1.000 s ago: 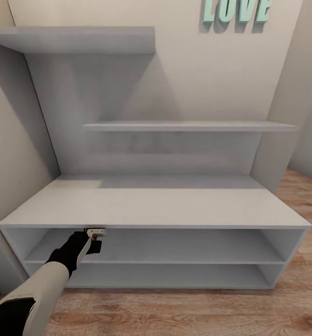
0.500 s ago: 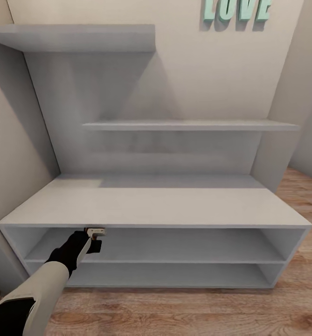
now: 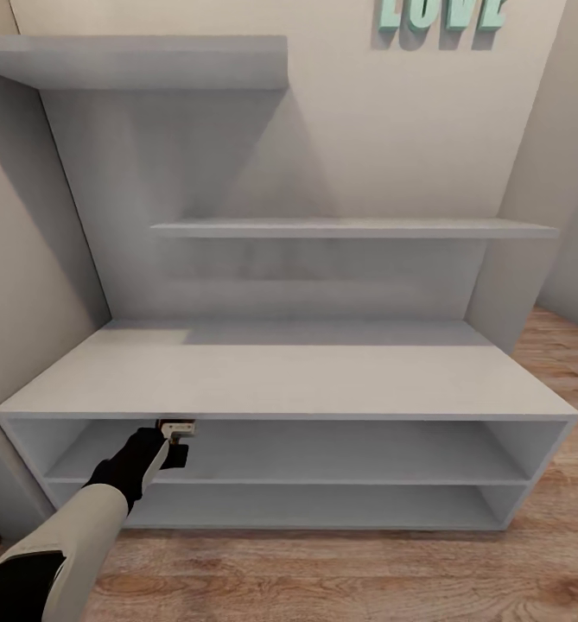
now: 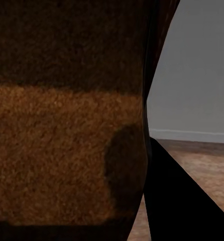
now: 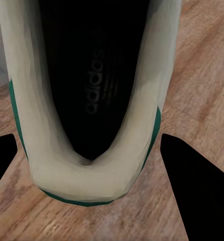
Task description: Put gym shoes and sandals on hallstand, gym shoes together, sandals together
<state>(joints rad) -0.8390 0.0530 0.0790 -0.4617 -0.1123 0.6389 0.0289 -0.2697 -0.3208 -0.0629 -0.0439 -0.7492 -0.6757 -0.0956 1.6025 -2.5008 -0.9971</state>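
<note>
On my right wrist camera I read "adidas" on the dark insole of one white gym shoe (image 5: 92, 100) with green trim, sitting between the two black fingers of the right end effector (image 5: 99, 165) above the wood-grain plank floor (image 5: 197, 65), though I cannot tell whether they grip it. My left wrist camera is pressed against one rough brown leather sandal (image 4: 62, 150), so I cannot tell that end effector's state. From the head camera, mint "LOVE" letters (image 3: 440, 13) sit at 1 o'clock above the pale grey hallstand (image 3: 289, 380), two wall shelves and two open levels, with my left end effector (image 3: 174, 432) at 7 o'clock against its worktop edge.
</note>
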